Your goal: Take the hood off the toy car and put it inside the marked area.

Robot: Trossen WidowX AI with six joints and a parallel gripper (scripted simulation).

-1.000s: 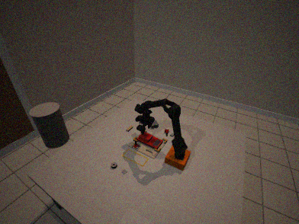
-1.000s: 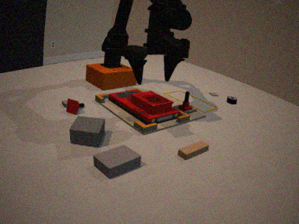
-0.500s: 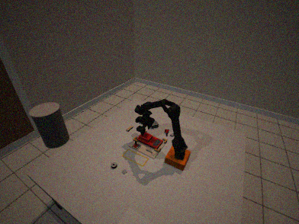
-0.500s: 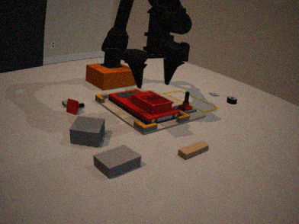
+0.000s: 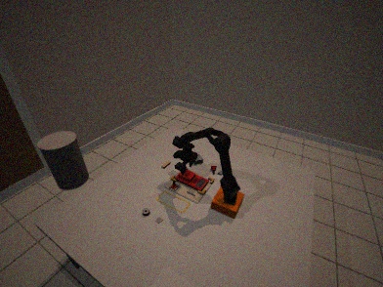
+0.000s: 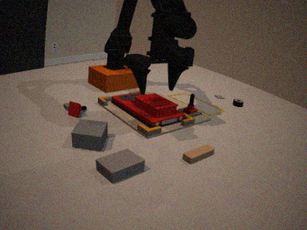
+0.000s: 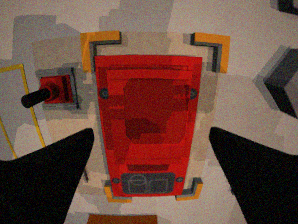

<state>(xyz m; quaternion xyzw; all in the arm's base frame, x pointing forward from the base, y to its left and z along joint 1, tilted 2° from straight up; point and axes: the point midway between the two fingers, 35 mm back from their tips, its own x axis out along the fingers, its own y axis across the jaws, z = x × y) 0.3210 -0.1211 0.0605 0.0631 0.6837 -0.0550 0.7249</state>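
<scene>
The red toy car (image 5: 191,181) sits on a pale baseplate (image 6: 127,116) (image 7: 208,112) with orange corner pieces. A raised red block (image 6: 155,102) (image 7: 150,104) lies on the car's top; I cannot tell the hood's outline apart from the body. My gripper (image 5: 183,167) (image 6: 157,89) (image 7: 152,133) is open and empty. It hangs just above the car, with one finger on each side and touching nothing. The marked area is a yellow outline (image 5: 173,194) (image 6: 211,105) (image 7: 13,67) on the table right beside the baseplate, with nothing in it.
A red and black peg (image 6: 191,106) (image 7: 48,92) stands at the baseplate's edge by the outline. Two grey blocks (image 6: 89,134) (image 6: 120,164), a tan block (image 6: 198,153), a small red piece (image 6: 74,109) and a black ring (image 6: 237,102) lie around. The arm's orange base (image 6: 110,77) is behind. A grey bin (image 5: 63,158) stands far off.
</scene>
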